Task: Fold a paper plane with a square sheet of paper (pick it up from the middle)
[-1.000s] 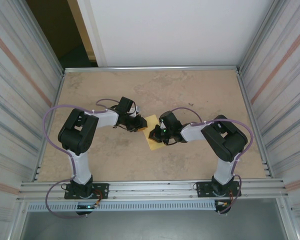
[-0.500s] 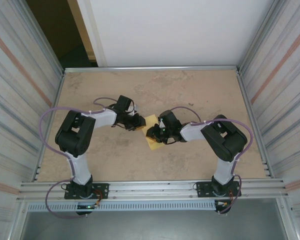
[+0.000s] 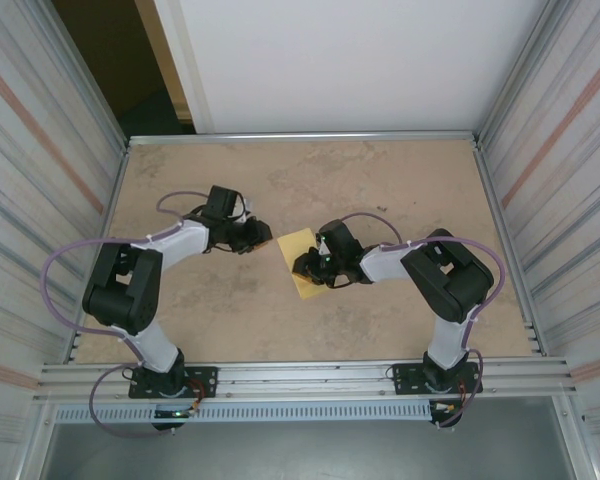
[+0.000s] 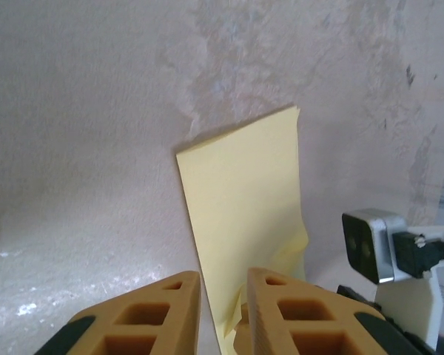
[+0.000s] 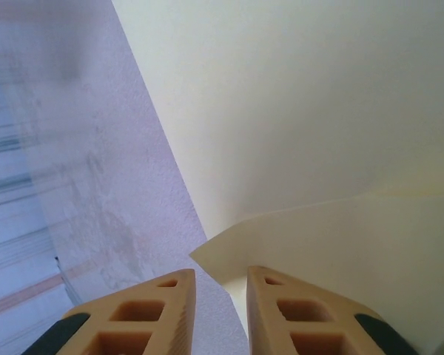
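Note:
The square sheet of paper (image 3: 298, 246) lies folded over into a long pale-yellow strip mid-table. In the left wrist view the sheet of paper (image 4: 244, 200) runs away from me, its near corner curled up. My left gripper (image 3: 263, 237) sits just left of the sheet, apart from it. The left gripper (image 4: 223, 275) stands open by a narrow gap with nothing in it. My right gripper (image 3: 302, 267) rests over the sheet's near-right part. The right gripper (image 5: 220, 272) is open, and a lifted paper flap (image 5: 318, 237) lies just ahead of it. The paper plane is out of view.
The beige table (image 3: 380, 190) is fenced by metal walls and a front rail (image 3: 300, 375). The right arm's wrist camera block (image 4: 370, 248) sits close beside the paper, to the right in the left wrist view.
My left arm has drawn back to the left, off the paper. The right gripper stayed on the paper and its jaws parted.

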You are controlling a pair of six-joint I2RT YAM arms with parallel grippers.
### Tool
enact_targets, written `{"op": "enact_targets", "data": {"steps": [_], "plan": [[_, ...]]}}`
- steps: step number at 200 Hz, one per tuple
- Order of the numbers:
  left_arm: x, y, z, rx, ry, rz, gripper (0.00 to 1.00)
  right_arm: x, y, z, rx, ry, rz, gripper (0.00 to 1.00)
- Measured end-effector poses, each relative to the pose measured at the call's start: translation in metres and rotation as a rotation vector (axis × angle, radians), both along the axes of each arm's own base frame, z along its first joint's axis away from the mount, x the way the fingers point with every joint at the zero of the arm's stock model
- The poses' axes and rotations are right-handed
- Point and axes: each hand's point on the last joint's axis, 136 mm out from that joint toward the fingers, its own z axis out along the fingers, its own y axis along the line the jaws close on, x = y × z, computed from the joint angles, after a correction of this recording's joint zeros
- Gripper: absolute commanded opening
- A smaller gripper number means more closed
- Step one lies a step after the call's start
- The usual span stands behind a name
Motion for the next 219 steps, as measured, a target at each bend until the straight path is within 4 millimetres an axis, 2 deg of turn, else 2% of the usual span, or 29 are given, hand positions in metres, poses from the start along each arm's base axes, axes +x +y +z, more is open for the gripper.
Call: {"op": "enact_targets", "data": {"steps": [57,99,113,175,219], "plan": [[-0.023,-0.034,0.002,-0.022,0.002,-0.103,0.2,-0.002,-0.004,-0.006,-0.014,0.004,0.008,0.07],[-0.035,-0.052,0.001,-0.033,0.002,-0.158,0.17,-0.003,-0.005,-0.008,-0.017,0.004,0.013,0.04],[-0.038,-0.055,-0.003,-0.031,0.011,-0.169,0.16,-0.003,-0.005,-0.008,-0.016,0.004,0.016,0.0],[-0.053,-0.065,-0.024,0.001,0.066,-0.207,0.02,-0.003,-0.005,-0.008,-0.005,0.012,0.022,0.0],[-0.057,-0.065,-0.035,0.024,0.097,-0.216,0.0,-0.003,-0.005,-0.008,-0.005,0.013,0.022,0.0]]}}
